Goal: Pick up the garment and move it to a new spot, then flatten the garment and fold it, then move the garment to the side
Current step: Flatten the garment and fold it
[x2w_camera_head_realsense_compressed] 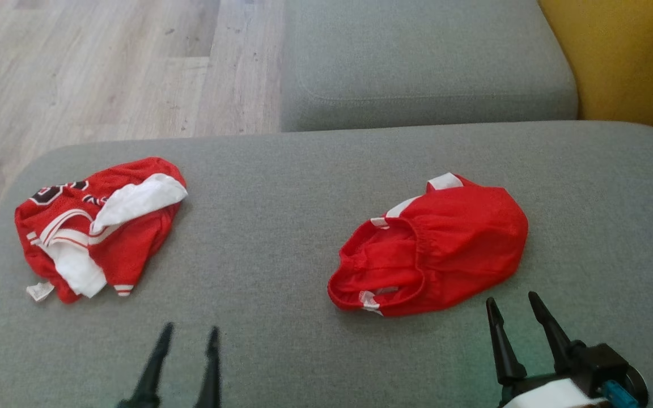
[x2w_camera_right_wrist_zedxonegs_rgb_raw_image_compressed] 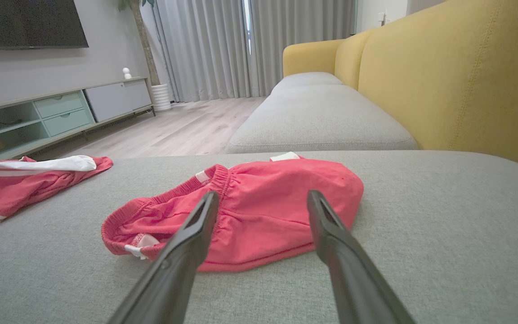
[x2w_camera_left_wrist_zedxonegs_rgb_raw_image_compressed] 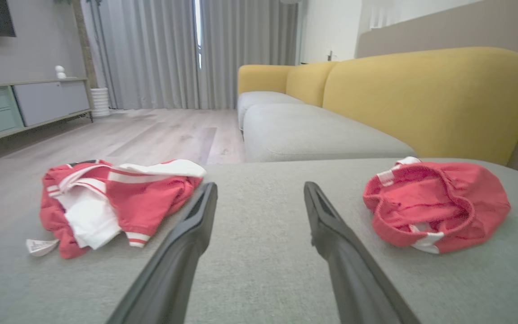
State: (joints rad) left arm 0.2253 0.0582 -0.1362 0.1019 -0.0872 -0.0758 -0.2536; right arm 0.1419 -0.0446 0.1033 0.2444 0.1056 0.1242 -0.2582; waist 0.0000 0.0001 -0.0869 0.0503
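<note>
My left end effector [x2w_camera_head_realsense_compressed: 190, 328] sits low over the near edge of the grey sofa seat [x2w_camera_head_realsense_compressed: 281, 226]. Its fingers are spread wide and empty, and they point at bare fabric between two garments. My right end effector [x2w_camera_head_realsense_compressed: 512, 298] is just as wide open and holds nothing, with its tips just short of the red shorts [x2w_camera_head_realsense_compressed: 440, 249]. The shorts lie crumpled on the right half of the seat, with the waistband opening toward the near left. A red and white jersey [x2w_camera_head_realsense_compressed: 100, 226] is bunched up on the left, well apart from them. The wooden floor [x2w_camera_head_realsense_compressed: 105, 68] lies beyond, and the yellow backrest [x2w_camera_head_realsense_compressed: 632, 56] is at the far right.
</note>
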